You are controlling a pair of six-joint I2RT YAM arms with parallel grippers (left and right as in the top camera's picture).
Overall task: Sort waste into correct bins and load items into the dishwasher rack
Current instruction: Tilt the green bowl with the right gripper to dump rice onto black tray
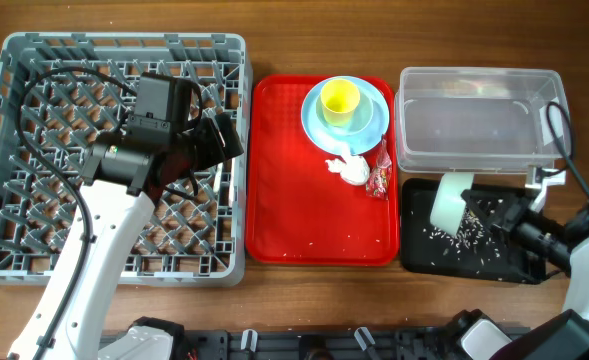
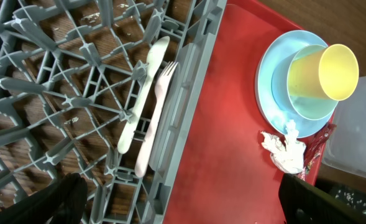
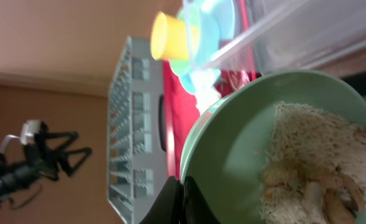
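L arm reaches from the near edge across the dishwasher rack (image 1: pixel 124 42), wrist bent twd the rack's R side. L gripper (image 1: pixel 224 138) hangs over the rack's R wall, jaws spread wide, nothing in them. In L wrist view its dark fingers (image 2: pixel 63 200) show only at the bottom corners. R arm comes in low from the near R corner. R gripper (image 1: pixel 486 208) is clamped on the rim of the mint-green bowl (image 1: pixel 452 200), which is tipped on its side over the black tray (image 1: pixel 408 250). R wrist view: fingertips pinch the rim at frame bottom, w/ rice-like food (image 3: pixel 307 155) clinging inside the bowl.

Around:
- Rice-like crumbs (image 1: pixel 464 235) lie scattered on the black tray's floor.
- Clear tub (image 1: pixel 479 72) sits just behind that tray.
- Red serving tray (image 1: pixel 314 210) lies btw rack and bins.
- On its far R part is the pale blue plate (image 1: pixel 311 110), w/ the blue-white bowl (image 1: pixel 366 120) on it and the yellow cup (image 1: pixel 340 100) tilted in the bowl.
- White napkin (image 1: pixel 349 168) is crumpled at the plate's near rim.
- Snack wrapper (image 1: pixel 381 175) is just beside it, at the tray's R edge.
- White knife (image 2: pixel 146 81) and fork (image 2: pixel 156 118) lie side by side on the rack floor along its R wall, below the L gripper.

Hidden or unclear: in overhead the L gripper partly covers knife and fork, R fingers sit mostly behind the bowl, and both arms are cut off at the frame's bottom. R wrist view is blurred, so plate and cup are only colour patches there.
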